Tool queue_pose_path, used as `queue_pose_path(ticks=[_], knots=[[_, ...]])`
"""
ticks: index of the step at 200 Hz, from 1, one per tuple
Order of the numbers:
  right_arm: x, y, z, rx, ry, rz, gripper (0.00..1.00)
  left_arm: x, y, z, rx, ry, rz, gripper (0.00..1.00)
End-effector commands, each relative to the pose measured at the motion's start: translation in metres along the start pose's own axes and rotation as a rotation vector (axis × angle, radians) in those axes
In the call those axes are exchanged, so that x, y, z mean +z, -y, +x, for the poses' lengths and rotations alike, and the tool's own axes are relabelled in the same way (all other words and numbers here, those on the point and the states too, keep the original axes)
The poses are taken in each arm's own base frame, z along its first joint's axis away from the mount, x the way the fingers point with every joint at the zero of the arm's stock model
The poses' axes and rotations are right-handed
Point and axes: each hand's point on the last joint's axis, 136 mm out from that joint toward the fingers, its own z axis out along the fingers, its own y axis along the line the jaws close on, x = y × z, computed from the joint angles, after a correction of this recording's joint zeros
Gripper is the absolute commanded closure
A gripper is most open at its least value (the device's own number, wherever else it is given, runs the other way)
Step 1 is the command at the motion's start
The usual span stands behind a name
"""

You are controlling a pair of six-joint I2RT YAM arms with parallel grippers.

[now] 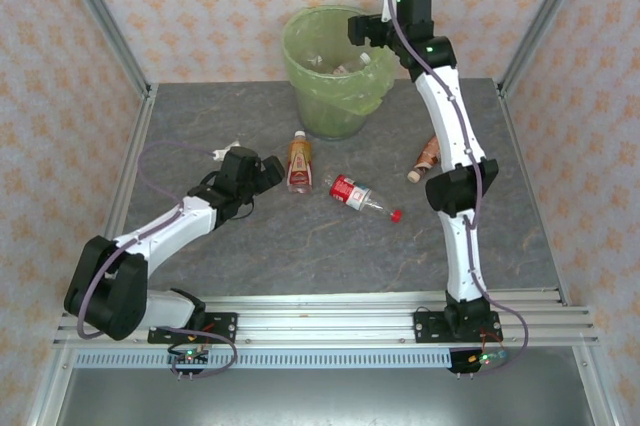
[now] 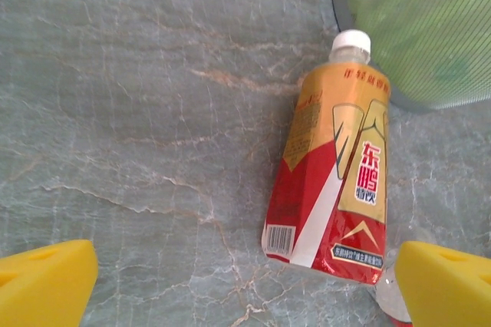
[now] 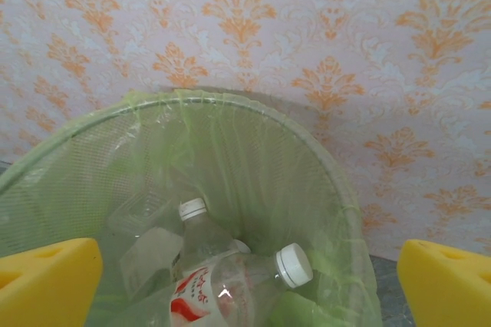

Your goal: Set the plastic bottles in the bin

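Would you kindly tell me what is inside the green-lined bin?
In the bin lie at least two white-capped clear bottles, one red-labelled, plus crumpled clear plastic. Anything beneath them is covered.

This is a staged lab cell, not a real room. Wallpaper-printed panels (image 1: 220, 6) sit in bare aluminium posts (image 1: 103, 16) around a grey marble-look bench (image 1: 300, 256). The left arm (image 1: 170, 226) and right arm (image 1: 450, 136) are bolted to a metal rail (image 1: 330, 318).
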Motion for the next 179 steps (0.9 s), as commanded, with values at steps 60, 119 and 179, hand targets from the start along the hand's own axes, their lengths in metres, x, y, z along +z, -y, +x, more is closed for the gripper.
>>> queue_pose_path(ticks=[60, 119, 179], knots=[[-0.074, -0.012, -0.01, -0.052, 0.063, -0.023, 0.01, 0.009, 0.036, 0.009, 0.153, -0.063, 0.051, 0.0], [-0.13, -0.001, 0.014, -0.078, 0.05, 0.059, 0.01, 0.022, 0.039, 0.018, 0.164, -0.092, 0.049, 0.0], [-0.151, 0.009, 0.081, 0.047, 0.126, 0.089, 0.01, 0.026, 0.05, 0.025, 0.241, -0.117, 0.006, 0.0]])
